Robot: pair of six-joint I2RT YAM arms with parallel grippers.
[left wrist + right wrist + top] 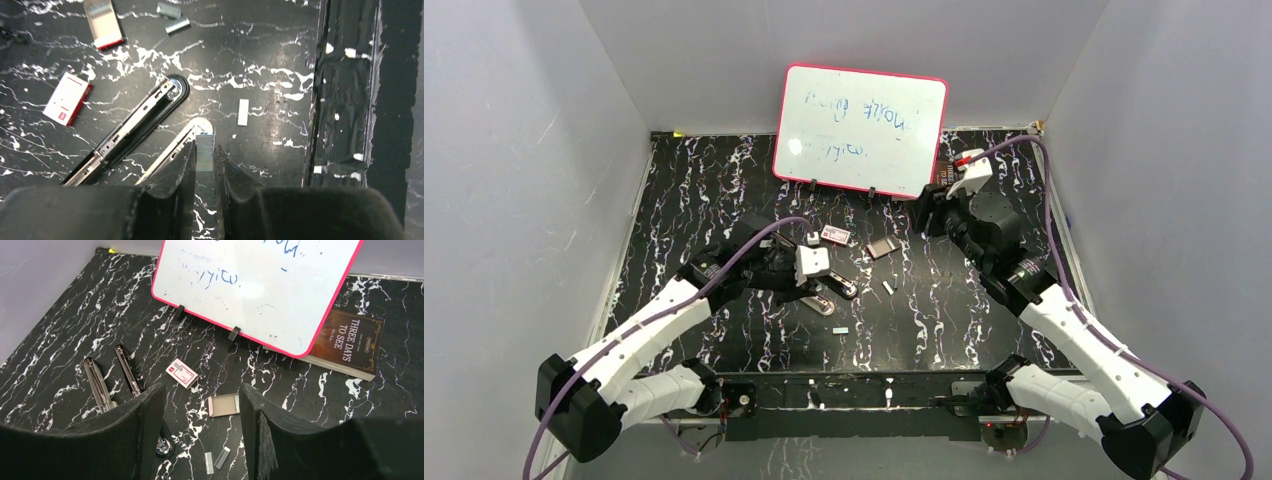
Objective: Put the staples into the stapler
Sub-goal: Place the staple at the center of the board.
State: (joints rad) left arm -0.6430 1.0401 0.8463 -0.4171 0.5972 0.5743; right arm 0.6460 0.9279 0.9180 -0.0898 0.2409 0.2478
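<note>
Strip of silvery-grey joined staples (pixel 204 140) sits pinched on edge between the nearly closed fingers of the left gripper (pixel 204 150), well above the pale stapler beside the slim black one (pixel 150 122) (presumably to line up with its shiny rail (pixel 172 147)); right gripper (pixel 200 405) hangs parted wide, empty, well apart.

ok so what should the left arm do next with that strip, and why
Probably ease the staples down onto the open stapler: the left gripper pinches the strip well above the end of the pale stapler, and it isn't seated yet.
</note>
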